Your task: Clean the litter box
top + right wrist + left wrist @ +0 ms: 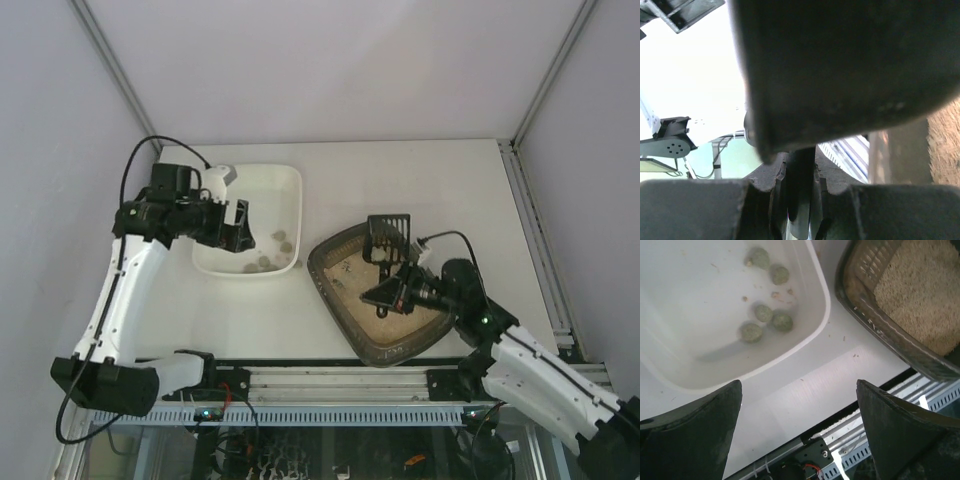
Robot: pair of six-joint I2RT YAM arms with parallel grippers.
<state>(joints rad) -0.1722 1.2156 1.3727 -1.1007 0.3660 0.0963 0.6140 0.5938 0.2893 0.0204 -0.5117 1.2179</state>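
The litter box (335, 298) is a dark rounded tray of beige litter, right of centre near the front edge; its rim (875, 325) also shows at the upper right of the left wrist view. A black slotted scoop (388, 238) leans over the box's far rim. My right gripper (390, 292) hovers over the litter, shut on the scoop's handle (800, 190); the scoop's dark body (840, 65) fills most of that wrist view. My left gripper (237, 228) hangs open and empty above the white tray's near left part, and its fingers (800, 405) stand wide apart.
A white tray (297, 200) sits left of the litter box and holds several grey-green clumps (762, 315). Between tray and box lies a strip of bare table. The aluminium rail (330, 380) runs along the near edge. Walls close in on both sides.
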